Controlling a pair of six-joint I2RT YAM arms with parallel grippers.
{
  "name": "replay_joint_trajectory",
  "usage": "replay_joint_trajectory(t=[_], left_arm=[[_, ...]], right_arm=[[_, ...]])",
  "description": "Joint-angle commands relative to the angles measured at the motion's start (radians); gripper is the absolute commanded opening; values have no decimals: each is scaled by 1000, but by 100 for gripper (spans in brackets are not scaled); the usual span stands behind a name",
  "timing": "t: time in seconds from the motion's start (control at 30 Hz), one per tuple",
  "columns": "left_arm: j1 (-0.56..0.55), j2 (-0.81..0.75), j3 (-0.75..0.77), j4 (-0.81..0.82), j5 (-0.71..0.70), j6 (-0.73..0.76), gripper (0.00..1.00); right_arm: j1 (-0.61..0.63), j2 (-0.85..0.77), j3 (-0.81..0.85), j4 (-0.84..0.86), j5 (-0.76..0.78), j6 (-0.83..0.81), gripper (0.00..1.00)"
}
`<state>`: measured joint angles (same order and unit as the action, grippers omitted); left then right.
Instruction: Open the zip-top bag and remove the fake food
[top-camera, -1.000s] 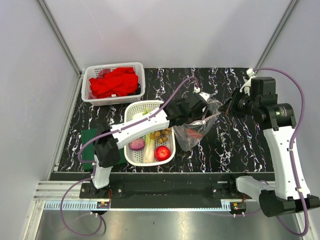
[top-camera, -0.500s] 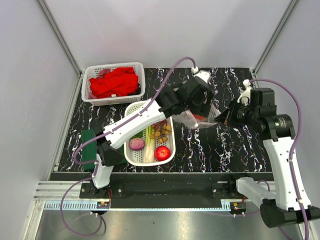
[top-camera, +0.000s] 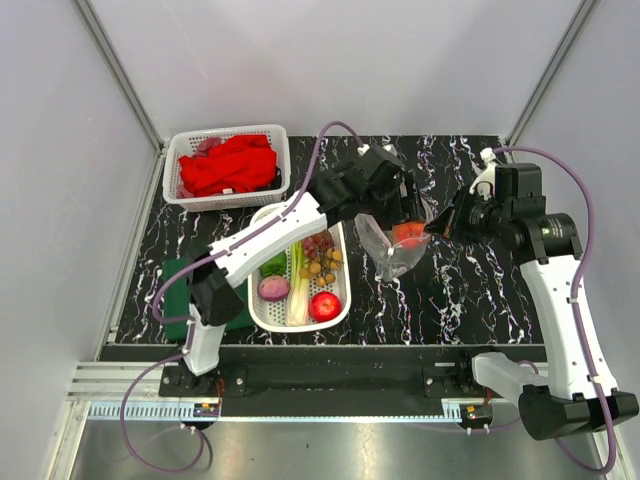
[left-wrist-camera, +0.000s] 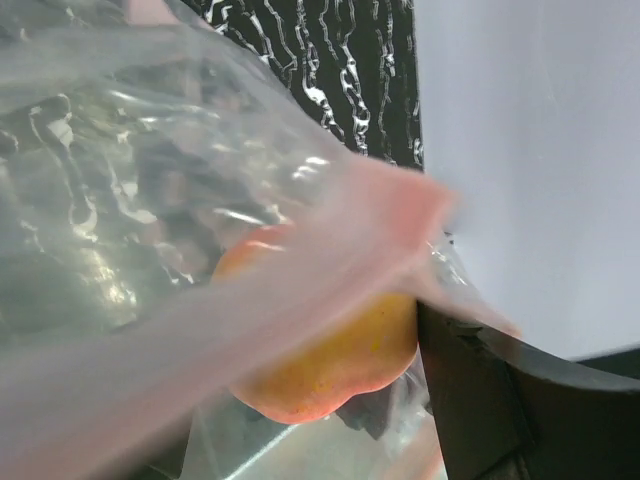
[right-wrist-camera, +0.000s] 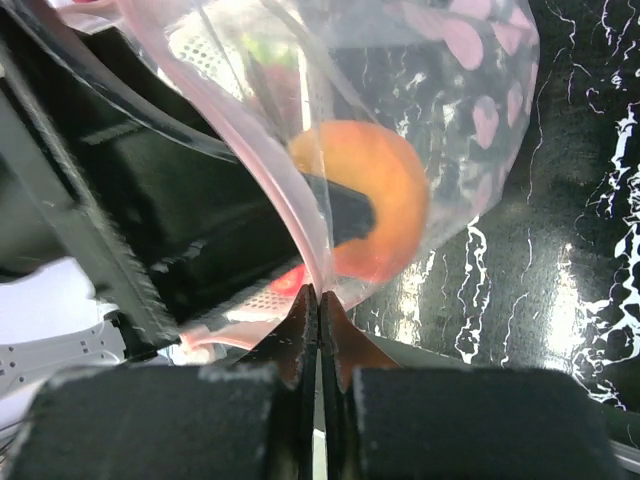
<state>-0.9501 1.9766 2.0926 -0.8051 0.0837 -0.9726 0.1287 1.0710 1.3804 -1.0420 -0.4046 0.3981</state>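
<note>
Emptying mostly done: most fake food (top-camera: 323, 305) already in white basket (top-camera: 300, 327), one peach (right-wrist-camera: 372, 200) left inside zip-top bag (top-camera: 390, 258) over worktop (top-camera: 480, 290). Right gripper (right-wrist-camera: 318, 300) jaws pinched shut on bag rim; left gripper (top-camera: 402, 218) jaws spread wide inside bag mouth, already clamping peach.

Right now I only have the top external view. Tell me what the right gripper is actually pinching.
Observer: Its wrist camera shows the right gripper shut on the thin clear wall of the zip-top bag, not on any food.
Operator: Name what's inside.
Observer: One orange peach, plain to see through the film.
Operator: Now the other arm.
Observer: The left gripper is closed on the peach; one black finger curves across the peach, close against it.
</note>
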Motion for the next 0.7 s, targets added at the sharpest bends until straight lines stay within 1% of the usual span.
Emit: replay_joint_trajectory(t=[0.0,0.03,0.1,0.23,0.3,0.33,0.4,0.43,0.5,0.53,0.57,0.63,0.67], left_arm=[[-81,-90,72,116,-115,149,0],[-97,-88,93,87,-227,187,0],[-125,-87,92,40,-283,256,0],[-177,-59,102,-11,-450,362,0],[-196,-35,119,-25,-484,399,0],[-197,-29,118,-25,-502,400,0],[-194,-21,133,-25,-504,382,0],[-188,-21,136,-25,-506,361,0],[-173,-38,135,-22,-501,261,0],[-153,-44,127,-22,-487,220,0],[-142,-54,116,-23,-483,125,0],[-104,-99,43,-23,-461,-1,0],[-92,-110,21,-22,-452,-123,0]], right_arm=[[-1,-14,60,0,26,16,0],[-1,-16,63,2,24,19,0],[-1,-6,77,10,6,41,0],[-1,17,120,36,-52,85,0],[-1,32,146,74,-97,133,0],[-1,36,149,89,-146,154,0],[-1,32,146,138,-187,205,0],[-1,17,141,157,-209,220,0],[-1,1,125,169,-226,223,0],[-1,-8,121,172,-261,223,0],[-1,-12,109,172,-276,229,0],[-1,-38,92,178,-298,251,0],[-1,-48,63,183,-306,254,0]])
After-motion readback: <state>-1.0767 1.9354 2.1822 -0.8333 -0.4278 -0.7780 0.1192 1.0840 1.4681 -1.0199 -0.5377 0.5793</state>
